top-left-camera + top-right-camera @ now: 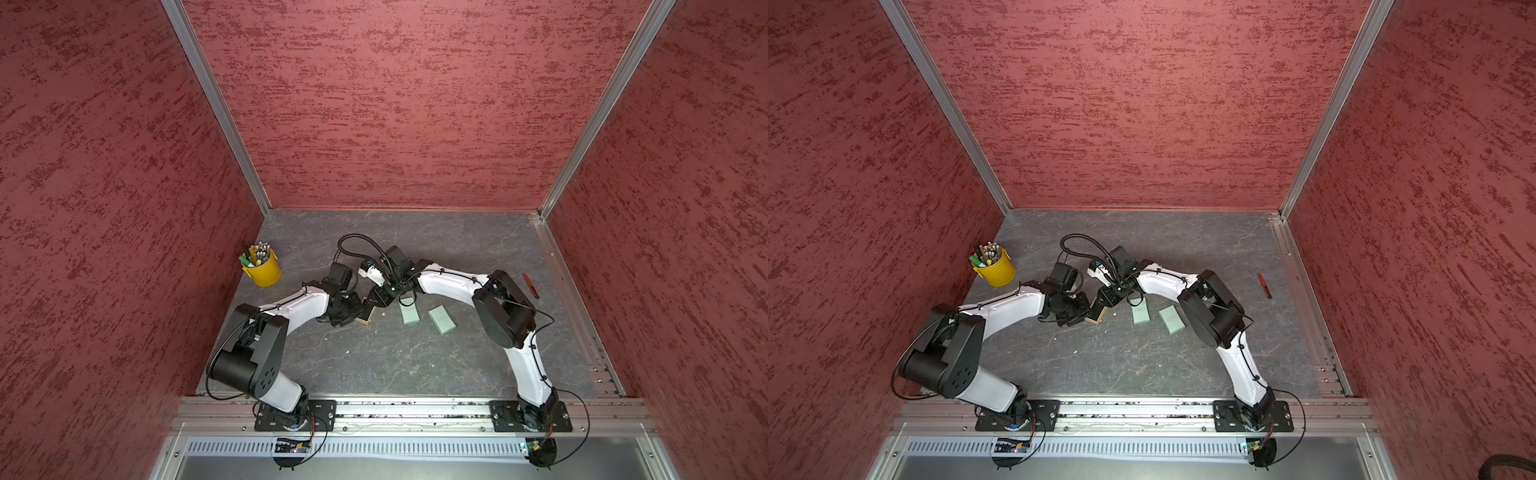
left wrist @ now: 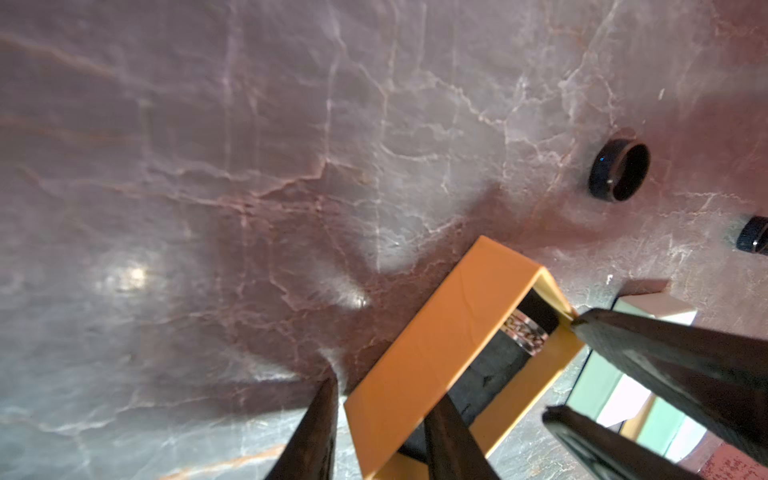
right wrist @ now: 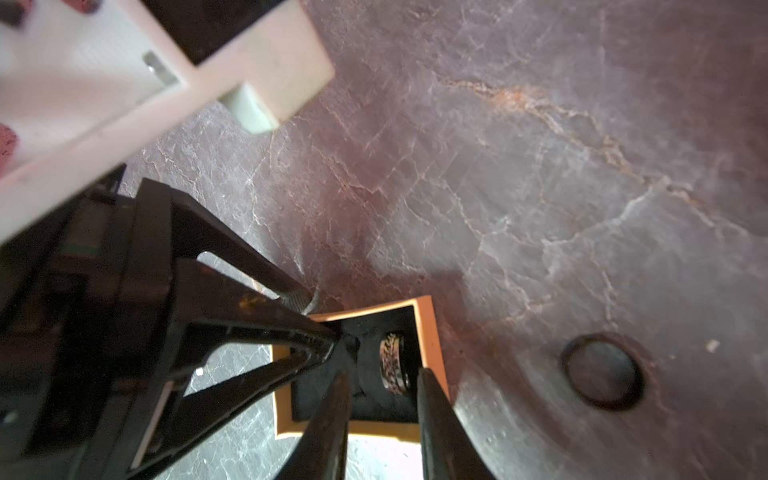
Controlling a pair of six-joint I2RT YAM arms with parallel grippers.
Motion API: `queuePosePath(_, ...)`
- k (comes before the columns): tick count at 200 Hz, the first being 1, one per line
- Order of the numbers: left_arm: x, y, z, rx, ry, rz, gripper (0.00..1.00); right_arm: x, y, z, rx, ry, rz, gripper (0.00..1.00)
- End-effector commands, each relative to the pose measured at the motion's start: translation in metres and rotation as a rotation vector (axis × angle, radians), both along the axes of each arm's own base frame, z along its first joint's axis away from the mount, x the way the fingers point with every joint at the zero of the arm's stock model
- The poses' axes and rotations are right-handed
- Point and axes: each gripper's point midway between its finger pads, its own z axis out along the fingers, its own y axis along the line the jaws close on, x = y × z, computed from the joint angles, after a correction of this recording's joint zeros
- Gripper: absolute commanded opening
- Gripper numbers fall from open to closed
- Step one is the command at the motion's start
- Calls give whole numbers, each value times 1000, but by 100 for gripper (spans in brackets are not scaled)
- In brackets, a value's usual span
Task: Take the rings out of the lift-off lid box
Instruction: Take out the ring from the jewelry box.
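The right gripper (image 3: pixel 384 380) reaches into the open tan box (image 3: pixel 432 332) with its jaws parted. One finger (image 3: pixel 332 424) sits on either side of a patterned ring (image 3: pixel 392 361), which stands on edge in the box's black lining. The tips appear just short of the ring and not closed on it. The left gripper (image 2: pixel 384 390) straddles one wall of the same box, one finger (image 2: pixel 320 419) outside and the other inside; whether it pinches that wall cannot be told. The left wrist view also shows the patterned ring (image 2: pixel 525 330) deep in the box, with the right gripper's dark fingers coming in from the far rim. Two black rings lie out on the grey marbled table (image 1: pixel 374 365) near the box: one (image 2: pixel 619 170) in full sight, the other (image 2: pixel 754 235) cut by the frame edge. The right wrist view shows a dark ring (image 3: pixel 602 372) lying flat on the table near the box; which of the two it is cannot be told. In both top views the arms meet mid-table over the box (image 1: pixel 367 316), where the rings are too small to make out. Two mint boxes (image 1: pixel 409 314) (image 1: pixel 441 320) lie just beside it, on the right arm's side. A yellow bucket (image 1: pixel 262 269) of pens stands near the left wall, and a red tool (image 1: pixel 530 285) lies near the right edge.
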Motion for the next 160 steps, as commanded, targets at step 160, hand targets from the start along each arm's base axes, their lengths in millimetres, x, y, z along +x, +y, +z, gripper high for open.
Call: queuePosePath(160,-6,9,-8,14,28,3,36,6,4,35,40,-112,8,39)
